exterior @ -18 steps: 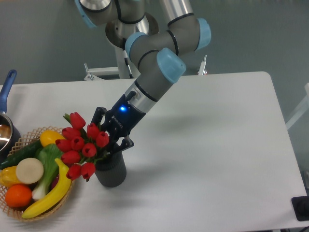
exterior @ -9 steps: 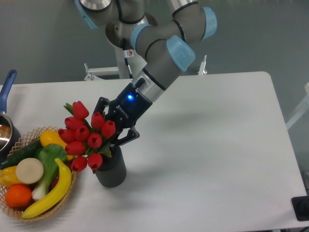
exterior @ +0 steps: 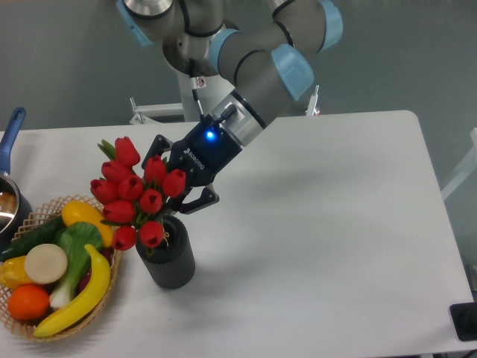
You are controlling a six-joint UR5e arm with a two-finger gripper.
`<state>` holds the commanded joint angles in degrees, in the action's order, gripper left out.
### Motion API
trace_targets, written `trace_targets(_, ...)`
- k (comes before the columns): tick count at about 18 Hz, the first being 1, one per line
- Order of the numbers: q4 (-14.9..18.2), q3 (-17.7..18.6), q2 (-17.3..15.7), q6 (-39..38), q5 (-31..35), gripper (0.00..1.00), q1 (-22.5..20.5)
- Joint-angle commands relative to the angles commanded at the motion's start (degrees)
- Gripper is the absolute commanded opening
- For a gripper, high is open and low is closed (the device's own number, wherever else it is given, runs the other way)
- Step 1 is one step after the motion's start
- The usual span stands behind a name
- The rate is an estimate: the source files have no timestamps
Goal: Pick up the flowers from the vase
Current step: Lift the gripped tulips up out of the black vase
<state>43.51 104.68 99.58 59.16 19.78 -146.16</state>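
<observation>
Tulips lifting out of the vase

The flowers [exterior: 135,195], a bunch of red buds, sit higher than a second ago, with the lowest buds now at the rim of the dark ribbed vase [exterior: 170,257] near the left front of the worktop [exterior: 320,224]; the stems are hidden, so whether they have cleared the mouth cannot be told. The gripper [exterior: 181,195] is pinching the bunch just behind the buds and has risen with the arm, up and slightly right. To the left, the wicker basket [exterior: 33,317] of fruit and vegetables lies undisturbed. The pick looks well under way; a further lift should free the stems.
</observation>
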Motion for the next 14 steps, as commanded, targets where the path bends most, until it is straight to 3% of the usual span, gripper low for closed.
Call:
trace_targets(6,0.0,-4.7,0.0,-8.6,-1.1,0.48,-1.1)
trace_targets(14,0.0,-7.7,-0.2,-13.8,-3.9,0.48,-3.1)
